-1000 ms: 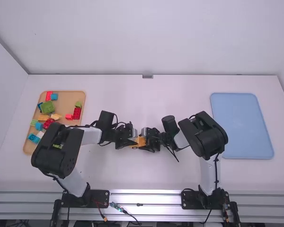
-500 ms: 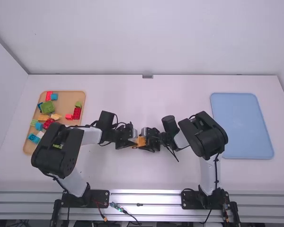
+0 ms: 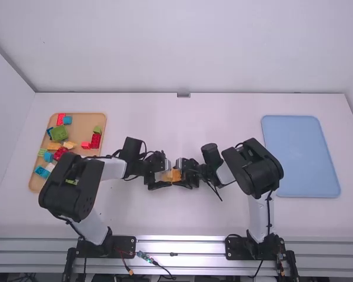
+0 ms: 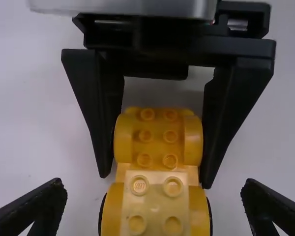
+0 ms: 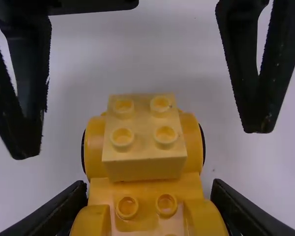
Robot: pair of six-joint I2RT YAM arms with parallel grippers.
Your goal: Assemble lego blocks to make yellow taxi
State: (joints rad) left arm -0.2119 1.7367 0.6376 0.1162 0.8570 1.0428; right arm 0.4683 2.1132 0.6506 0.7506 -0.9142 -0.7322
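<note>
Near the middle of the table, in the high view, my left gripper (image 3: 160, 176) and my right gripper (image 3: 184, 174) face each other over the yellow-orange block car (image 3: 176, 175). The left wrist view has the studded car (image 4: 156, 187) between the spread fingers of my left gripper (image 4: 154, 209), apart from both. There the right gripper's fingers hug the far end of the car. In the right wrist view my right gripper (image 5: 147, 211) is shut on the car's near end. A pale yellow block (image 5: 143, 140) sits on top, between the wheels at the other end.
A tan tray (image 3: 78, 126) with several coloured blocks stands at the left, partly under the left arm. A blue tray (image 3: 300, 155) lies at the right, beyond the right arm's elbow.
My left gripper has opened, its fingers spreading away from the car. The right gripper and the car have stayed in place.
</note>
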